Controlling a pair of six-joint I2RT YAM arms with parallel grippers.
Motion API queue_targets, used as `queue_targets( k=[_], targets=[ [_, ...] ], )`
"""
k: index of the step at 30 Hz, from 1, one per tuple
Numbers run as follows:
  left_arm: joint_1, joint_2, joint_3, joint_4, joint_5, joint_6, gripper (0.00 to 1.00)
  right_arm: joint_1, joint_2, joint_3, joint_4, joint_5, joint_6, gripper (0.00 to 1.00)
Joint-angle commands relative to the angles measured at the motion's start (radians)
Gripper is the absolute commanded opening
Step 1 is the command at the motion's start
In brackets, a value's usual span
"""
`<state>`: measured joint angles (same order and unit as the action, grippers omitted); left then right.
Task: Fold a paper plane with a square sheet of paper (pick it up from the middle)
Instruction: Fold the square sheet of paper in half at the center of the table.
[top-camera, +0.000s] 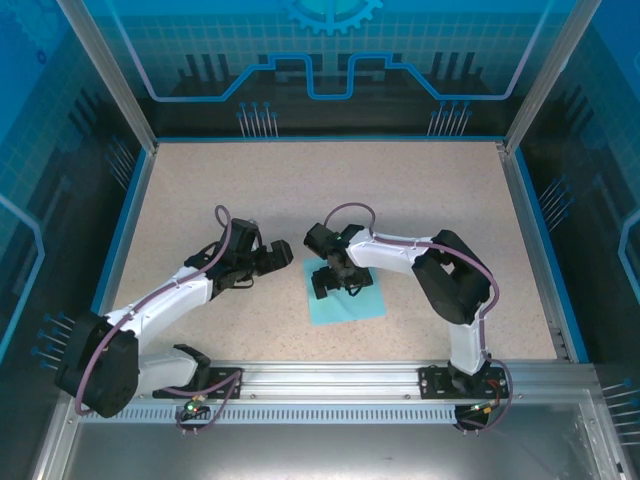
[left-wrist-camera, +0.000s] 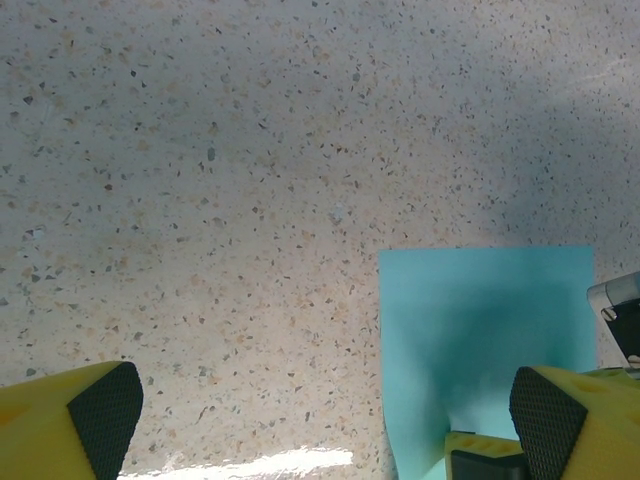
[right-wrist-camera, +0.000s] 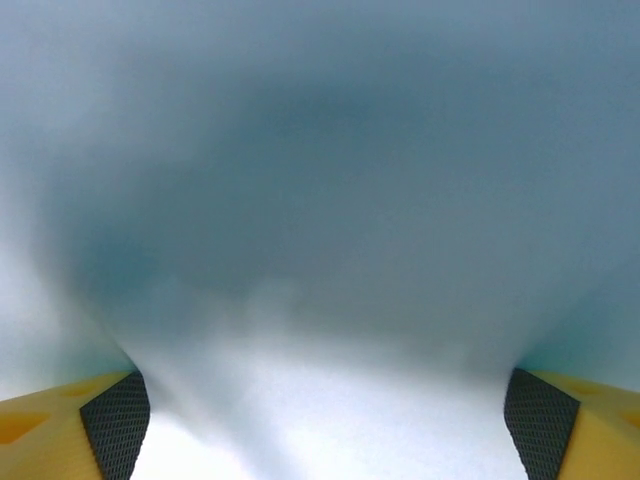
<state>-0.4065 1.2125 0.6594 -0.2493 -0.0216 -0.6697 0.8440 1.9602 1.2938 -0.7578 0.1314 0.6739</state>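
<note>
Speckled table (top-camera: 300, 200); square sheet of paper (top-camera: 352, 304) flat near centre. right hand (top-camera: 326, 284) spread, low over sheet middle, likely for centre pick. left hand (left-wrist-camera: 325, 425) spread, just beside sheet edge, leaving room.

**Crowded middle, open far half**

The far half of the table (top-camera: 330, 190) lies bare from side to side. A hand can sweep there freely up to the back wall (top-camera: 330, 100), the left post (top-camera: 105, 75) and the right post (top-camera: 550, 75).

The middle is tight. The right gripper (top-camera: 328, 288), jaws wide, hangs low over the paper (top-camera: 365, 300). In its wrist view the sheet is a close blur between the fingers (right-wrist-camera: 115, 420).

The left gripper (top-camera: 284, 256), also spread wide, sits just beside the paper's left edge, with a narrow gap between the 2. The right arm's elbow (top-camera: 450, 285) blocks the paper's right side. The rail (top-camera: 330, 378) closes the near edge.
</note>
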Motion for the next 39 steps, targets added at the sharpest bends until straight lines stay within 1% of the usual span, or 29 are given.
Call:
queue_targets(
  k=[1, 3, 10, 12, 18, 20, 22, 25, 26, 30, 34, 39],
  targets=[
    [0.011, -0.019, 0.029, -0.029, -0.010, 0.034, 0.98, 0.010, 0.112, -0.077, 0.048, -0.061, 0.042, 0.93],
    [0.011, -0.019, 0.030, -0.028, -0.005, 0.032, 0.98, 0.006, 0.111, -0.081, 0.050, -0.067, 0.044, 0.89],
    [0.011, -0.019, 0.027, -0.030, 0.005, 0.032, 0.98, 0.002, 0.049, -0.083, 0.069, -0.087, 0.036, 0.88],
    [0.011, -0.018, 0.029, -0.030, 0.008, 0.030, 0.99, -0.004, 0.033, -0.085, 0.083, -0.104, 0.040, 0.85],
    [0.011, -0.028, 0.030, -0.037, 0.015, 0.030, 0.98, -0.015, -0.029, -0.081, 0.076, -0.087, 0.065, 0.59],
    [0.011, -0.031, 0.030, -0.039, 0.014, 0.030, 0.99, -0.016, -0.064, -0.078, 0.073, -0.082, 0.062, 0.54],
    [0.011, -0.035, 0.030, -0.043, 0.015, 0.030, 0.99, -0.017, -0.101, -0.079, 0.078, -0.088, 0.058, 0.43],
    [0.011, -0.043, 0.035, -0.052, 0.012, 0.031, 0.98, -0.024, -0.161, -0.083, 0.090, -0.107, 0.057, 0.31],
    [0.011, -0.047, 0.036, -0.055, 0.010, 0.030, 0.98, -0.026, -0.185, -0.086, 0.097, -0.115, 0.060, 0.30],
    [0.011, -0.061, 0.036, -0.062, 0.011, 0.030, 0.98, -0.030, -0.266, -0.099, 0.139, -0.152, 0.069, 0.30],
    [0.012, -0.076, 0.027, -0.056, 0.017, 0.029, 0.98, -0.037, -0.334, -0.108, 0.231, -0.234, 0.088, 0.31],
    [0.011, -0.073, 0.029, -0.050, 0.035, 0.015, 0.98, -0.068, -0.339, -0.125, 0.374, -0.331, 0.154, 0.31]
  ],
)
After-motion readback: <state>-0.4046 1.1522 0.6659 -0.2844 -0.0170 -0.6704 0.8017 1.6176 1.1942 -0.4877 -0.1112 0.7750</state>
